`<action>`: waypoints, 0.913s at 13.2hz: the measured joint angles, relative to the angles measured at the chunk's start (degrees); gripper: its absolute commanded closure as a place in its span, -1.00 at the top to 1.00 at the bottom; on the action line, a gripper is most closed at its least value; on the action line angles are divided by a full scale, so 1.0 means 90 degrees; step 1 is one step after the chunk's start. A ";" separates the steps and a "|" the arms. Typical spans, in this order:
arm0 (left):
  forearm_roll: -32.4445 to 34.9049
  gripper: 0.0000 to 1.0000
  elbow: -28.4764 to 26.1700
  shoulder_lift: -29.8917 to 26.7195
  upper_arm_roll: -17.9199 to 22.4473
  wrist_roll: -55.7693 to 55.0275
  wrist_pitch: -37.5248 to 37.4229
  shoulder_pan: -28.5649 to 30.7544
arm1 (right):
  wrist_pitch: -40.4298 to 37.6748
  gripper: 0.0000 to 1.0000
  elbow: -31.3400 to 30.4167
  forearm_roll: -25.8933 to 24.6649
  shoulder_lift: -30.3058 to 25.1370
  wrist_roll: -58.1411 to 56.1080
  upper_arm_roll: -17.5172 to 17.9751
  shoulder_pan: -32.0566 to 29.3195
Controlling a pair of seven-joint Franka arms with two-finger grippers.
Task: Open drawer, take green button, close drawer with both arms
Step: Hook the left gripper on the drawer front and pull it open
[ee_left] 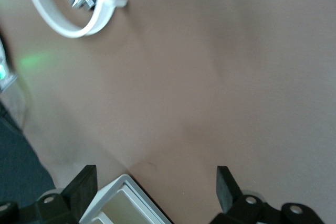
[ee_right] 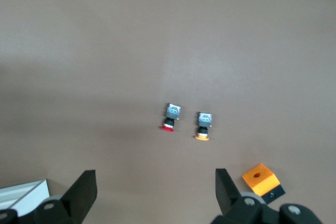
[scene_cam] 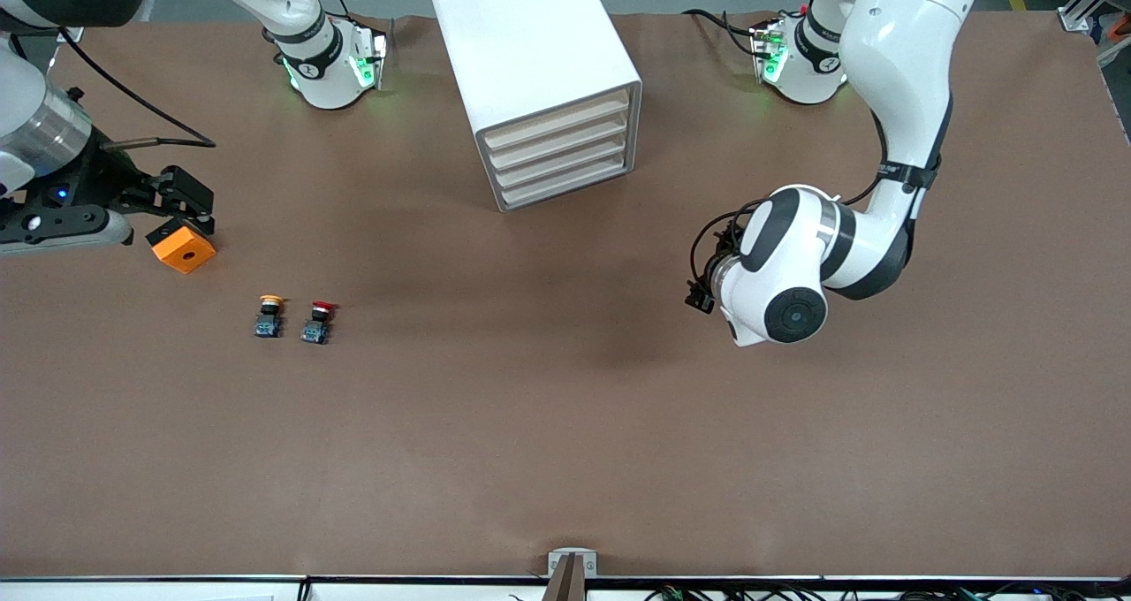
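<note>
The green button shows in no view. All four drawers (scene_cam: 558,157) are pushed in, so what they hold is hidden. The left gripper is partly hidden in the front view under the arm's own wrist; the right arm is cut off at that view's edge.

Nearest the front camera, toward the right arm's end of the table, two buttons lie just beside each other: an orange-capped one (scene_cam: 269,315) and a red-capped one (scene_cam: 318,321). Both lie on their sides. Farther from the camera, an orange block (scene_cam: 184,247) with a hole in its top sits on the table. The right gripper (ee_right: 155,192) hangs in the air beside that block, fingers (ee_right: 83,190) spread wide and holding nothing. Its wrist view shows both buttons and the block on the table under it.

The left gripper (ee_left: 156,191) hangs over bare table toward the left arm's end, fingers (ee_left: 226,187) also wide and empty. A white corner of the cabinet (ee_left: 123,203) shows between them.

Farthest back, the cabinet (scene_cam: 530,53) stands between the two arm bases. Its drawer fronts face the camera, turned partly toward the left arm's end. Nothing lies in front of it.
</note>
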 measured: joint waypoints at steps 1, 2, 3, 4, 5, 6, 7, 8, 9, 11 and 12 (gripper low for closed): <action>-0.0060 1.00 0.0003 0.0052 -0.0021 -0.0203 -0.0150 -0.0030 | 0.0026 1.00 0.0000 0.0000 0.0021 0.0000 0.0002 0.0068; -0.0176 1.00 0.0003 0.0102 -0.0035 -0.0314 -0.0266 -0.0065 | 0.0043 1.00 0.0000 0.0000 0.0052 0.0001 0.0002 0.0146; -0.0373 1.00 0.0004 0.0146 -0.0043 -0.0376 -0.0345 -0.0091 | 0.0061 1.00 0.0002 0.0000 0.0085 0.0003 0.0004 0.0223; -0.0655 1.00 0.0004 0.0196 -0.0047 -0.0410 -0.0398 -0.0102 | 0.0088 1.00 0.0016 0.0000 0.0115 0.0008 0.0005 0.0288; -0.0941 1.00 0.0003 0.0259 -0.0048 -0.0418 -0.0431 -0.0102 | 0.0097 1.00 0.0049 0.0000 0.0134 0.0008 0.0005 0.0333; -0.1144 1.00 0.0003 0.0335 -0.0048 -0.0425 -0.0443 -0.0102 | 0.0098 1.00 0.0100 0.0001 0.0148 0.0008 0.0006 0.0367; -0.1245 1.00 0.0003 0.0405 -0.0051 -0.0480 -0.0448 -0.0109 | 0.0098 1.00 0.0152 0.0002 0.0161 0.0008 0.0006 0.0398; -0.1314 1.00 0.0002 0.0467 -0.0061 -0.0640 -0.0455 -0.0141 | 0.0098 1.00 0.0191 0.0002 0.0177 0.0008 0.0007 0.0433; -0.1391 1.00 0.0002 0.0525 -0.0074 -0.0798 -0.0461 -0.0196 | 0.0098 1.00 0.0214 0.0002 0.0193 0.0009 0.0007 0.0470; -0.1512 1.00 -0.0019 0.0625 -0.0080 -0.0948 -0.0475 -0.0361 | 0.0098 1.00 0.0255 0.0002 0.0229 0.0010 0.0007 0.0508; -0.1591 1.00 -0.0053 0.0674 -0.0079 -0.0992 -0.0480 -0.0417 | 0.0097 1.00 0.0264 0.0002 0.0243 0.0010 0.0007 0.0510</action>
